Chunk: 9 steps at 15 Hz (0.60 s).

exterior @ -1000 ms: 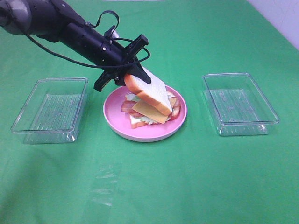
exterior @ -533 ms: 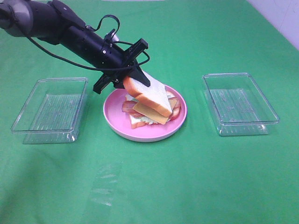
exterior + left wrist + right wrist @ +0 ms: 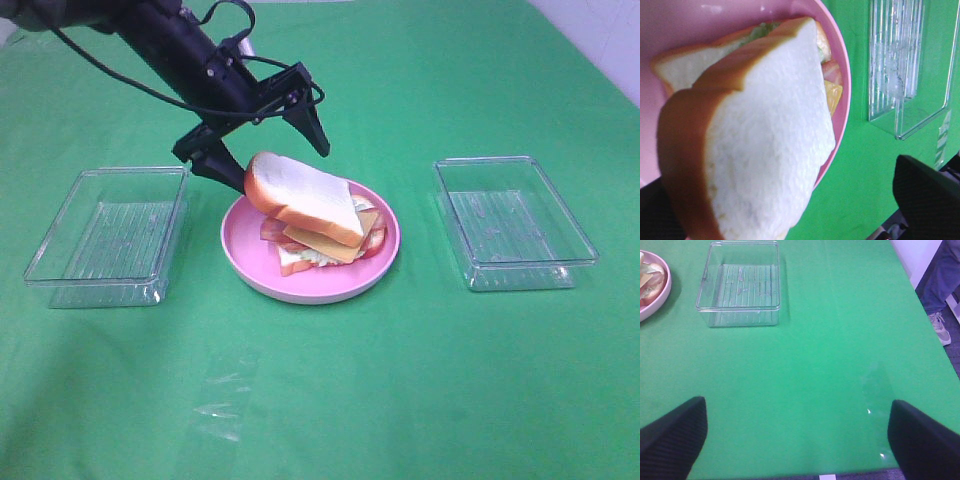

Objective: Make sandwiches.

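Left gripper (image 3: 268,150) above the far-left edge of the plate (image 3: 255,275), jaws spread wide and holding nothing. One finger (image 3: 310,125) points down on the far side of the top slice (image 3: 300,195); the other finger (image 3: 215,160) sits on the side toward the left tray (image 3: 60,265). The top slice lies between and below the two fingers, apart from the far one; whether the near finger touches its crust cannot be told. The slice rests tilted on the stack, its crust end raised toward the gripper and its far end lowest. Under it, a yellow cheese square (image 3: 320,245) juts out, then bacon (image 3: 272,232) and lettuce (image 3: 325,258), with a bottom slice (image 3: 292,265) on the pink plate.

In the left wrist view the top slice (image 3: 760,150) fills the space between the jaws, white face toward the camera, with the plate rim (image 3: 842,100) behind it and one dark finger (image 3: 925,195) off to the side.

Right gripper (image 3: 795,440) well away from the sandwich, over bare green cloth (image 3: 815,365), jaws spread wide and empty; both fingers (image 3: 675,437) show at the lower corners of its wrist view. The right tray (image 3: 740,282) lies ahead of these jaws, with the plate edge (image 3: 665,295) beyond it to one side.
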Available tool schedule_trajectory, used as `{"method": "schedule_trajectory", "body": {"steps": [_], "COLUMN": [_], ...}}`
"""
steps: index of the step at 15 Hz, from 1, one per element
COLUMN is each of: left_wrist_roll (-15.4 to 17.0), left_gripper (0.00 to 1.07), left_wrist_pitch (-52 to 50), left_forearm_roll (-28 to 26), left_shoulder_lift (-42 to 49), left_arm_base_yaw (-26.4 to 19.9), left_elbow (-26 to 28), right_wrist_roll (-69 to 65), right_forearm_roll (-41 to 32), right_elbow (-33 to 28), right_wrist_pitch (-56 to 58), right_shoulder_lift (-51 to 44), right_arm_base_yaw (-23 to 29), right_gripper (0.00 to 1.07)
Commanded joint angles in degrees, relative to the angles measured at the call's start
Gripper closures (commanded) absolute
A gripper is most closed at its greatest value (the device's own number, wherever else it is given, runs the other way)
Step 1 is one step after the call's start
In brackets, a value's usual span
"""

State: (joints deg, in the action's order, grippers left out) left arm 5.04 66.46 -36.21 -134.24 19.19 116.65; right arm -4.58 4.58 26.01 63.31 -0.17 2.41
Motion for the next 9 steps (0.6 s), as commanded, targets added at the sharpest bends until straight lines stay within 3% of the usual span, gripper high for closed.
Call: {"method": "schedule_trajectory", "body": {"steps": [1,4,6,9], "left_wrist_roll": [4.35,4.58,4.47,3.27], "left_gripper": [0.12,0.12,0.12,0.12], "left_wrist_pitch": [9.28,9.05,9.05,9.05], "left_forearm_roll": [10.43,25.1,31.0,32.2], "left_shoulder_lift": [0.23,7.79,12.49,21.66], "left_arm_base_yaw": [0.34,0.34,-0.4,-4.7], "left_elbow": [8.48,9.51,7.05,-1.49], "right_wrist_roll": [0.46,0.46,0.46,0.46], "right_forearm_roll": [0.0,-0.06,-0.06,-0.06], "right_elbow": [-0.23,-0.23,-0.23,-0.23], "right_wrist_pitch": [-0.23,-0.23,-0.23,-0.23], "right_shoulder_lift": [-1.55,-1.55,-1.55,-1.55], "right_arm_base_yaw": [-0.23,-0.23,-0.23,-0.23], "right_gripper": [0.12,0.12,0.12,0.12]}}
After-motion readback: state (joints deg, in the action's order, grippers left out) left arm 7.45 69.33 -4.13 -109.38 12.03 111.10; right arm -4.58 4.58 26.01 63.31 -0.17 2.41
